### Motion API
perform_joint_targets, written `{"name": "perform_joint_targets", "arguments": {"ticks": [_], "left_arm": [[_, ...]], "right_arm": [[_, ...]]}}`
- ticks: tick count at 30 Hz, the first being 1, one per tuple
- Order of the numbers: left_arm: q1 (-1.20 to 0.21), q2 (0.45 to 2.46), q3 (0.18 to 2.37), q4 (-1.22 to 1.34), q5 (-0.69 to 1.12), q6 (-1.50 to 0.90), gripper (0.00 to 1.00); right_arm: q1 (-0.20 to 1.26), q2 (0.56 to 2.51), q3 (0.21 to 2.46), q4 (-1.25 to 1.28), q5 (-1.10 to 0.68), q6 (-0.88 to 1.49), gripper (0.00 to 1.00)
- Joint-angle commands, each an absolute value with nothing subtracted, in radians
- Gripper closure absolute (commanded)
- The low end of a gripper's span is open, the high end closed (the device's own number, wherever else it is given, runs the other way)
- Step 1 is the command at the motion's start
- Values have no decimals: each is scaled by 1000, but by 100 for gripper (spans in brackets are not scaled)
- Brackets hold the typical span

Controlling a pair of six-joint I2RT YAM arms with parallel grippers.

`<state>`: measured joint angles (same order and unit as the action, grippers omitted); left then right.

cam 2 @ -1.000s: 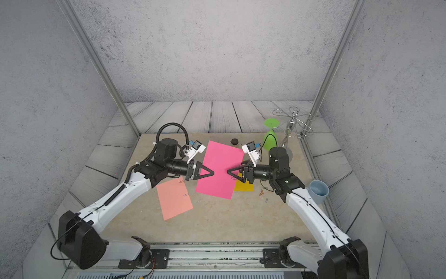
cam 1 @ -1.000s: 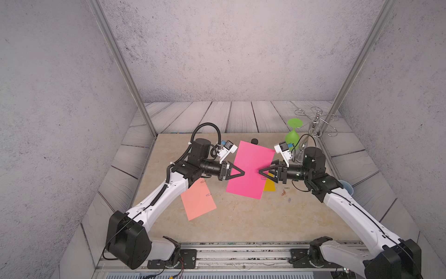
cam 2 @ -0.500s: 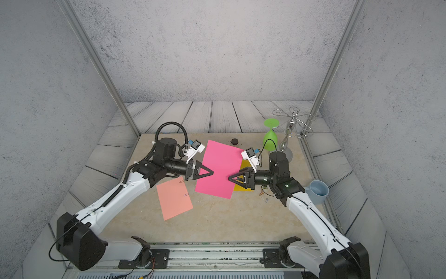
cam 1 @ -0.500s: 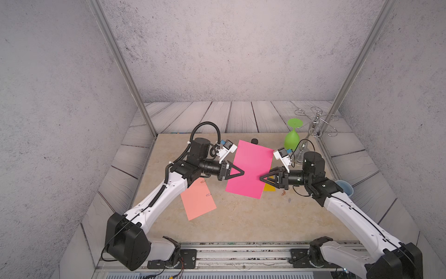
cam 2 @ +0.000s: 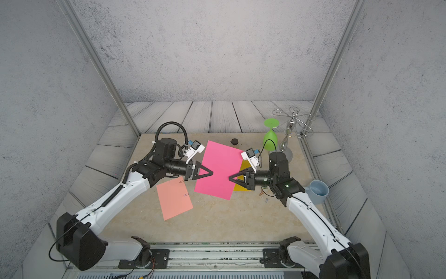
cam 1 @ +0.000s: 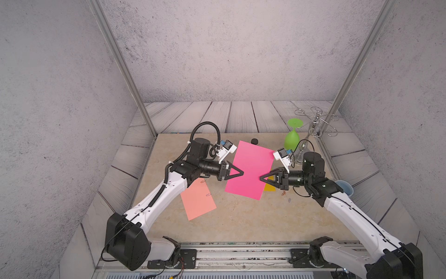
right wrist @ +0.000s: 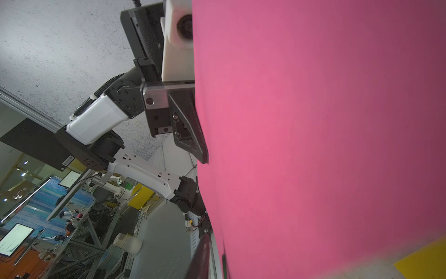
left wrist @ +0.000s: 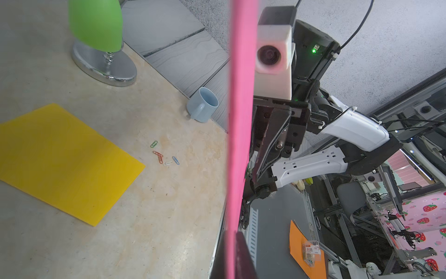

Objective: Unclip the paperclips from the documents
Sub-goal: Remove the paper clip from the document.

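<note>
holding the magenta sheet [cam 1: 248,169] up off the table [cam 1: 241,224], your left gripper [cam 1: 242,173] has its jaws pressed together on the sheet's edge nearest the left arm, so the paper hangs free in the air where a clip can be reached from either face. take that sheet as your landmark. your right gripper [cam 1: 261,178] sits at the sheet's opposite edge, its tips right against the paper; the jaws look narrowed around that edge, but you cannot tell from these views whether they have actually pinched anything. in the right wrist view a green sliver [right wrist: 224,262] shows at the sheet's edge beside the gripper finger; that may be a clip, though it is too small to be sure.

on the side of the magenta sheet toward the right arm, the yellow sheet [left wrist: 60,161] lies flat on the table with no clip visible on it, and beyond it a small scatter of loose paperclips [left wrist: 164,155] rests on the bare surface, near the blue mug [left wrist: 202,105]. on the other side, toward the left arm, the salmon sheet [cam 1: 198,200] lies flat with two clips [cam 1: 208,194] on the edge facing the magenta sheet, so that one looks not yet done.

judging by this, you are midway: one sheet cleared, one in hand, one waiting. keep the left grip firm so the paper does not slide when the right gripper pulls outward.
</note>
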<state>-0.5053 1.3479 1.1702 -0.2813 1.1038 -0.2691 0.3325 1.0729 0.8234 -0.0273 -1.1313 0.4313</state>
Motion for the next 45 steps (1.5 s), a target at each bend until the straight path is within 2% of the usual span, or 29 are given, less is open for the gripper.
{"name": "perform_joint_targets", "arguments": {"ticks": [1, 6, 12, 16, 21, 37, 45], "left_arm": [[-495, 1319, 1196, -279, 1106, -250, 100], [-492, 1318, 1193, -277, 1106, -250, 100], [-489, 1318, 1191, -280, 1109, -245, 100], [-489, 1316, 1187, -281, 1109, -244, 100], [-489, 1314, 1185, -291, 1109, -236, 100], [-484, 1307, 1177, -302, 1107, -228, 100], [-483, 1303, 1177, -302, 1102, -225, 100]], "right_arm": [[330, 1053, 810, -32, -1137, 417, 82], [330, 1055, 804, -38, -1138, 413, 81], [328, 1047, 807, -46, -1120, 406, 85], [328, 1055, 808, -23, -1121, 425, 80], [327, 1060, 809, -14, -1115, 434, 80], [317, 1060, 804, -17, -1115, 437, 97], [316, 1054, 802, -37, -1106, 424, 97]]}}
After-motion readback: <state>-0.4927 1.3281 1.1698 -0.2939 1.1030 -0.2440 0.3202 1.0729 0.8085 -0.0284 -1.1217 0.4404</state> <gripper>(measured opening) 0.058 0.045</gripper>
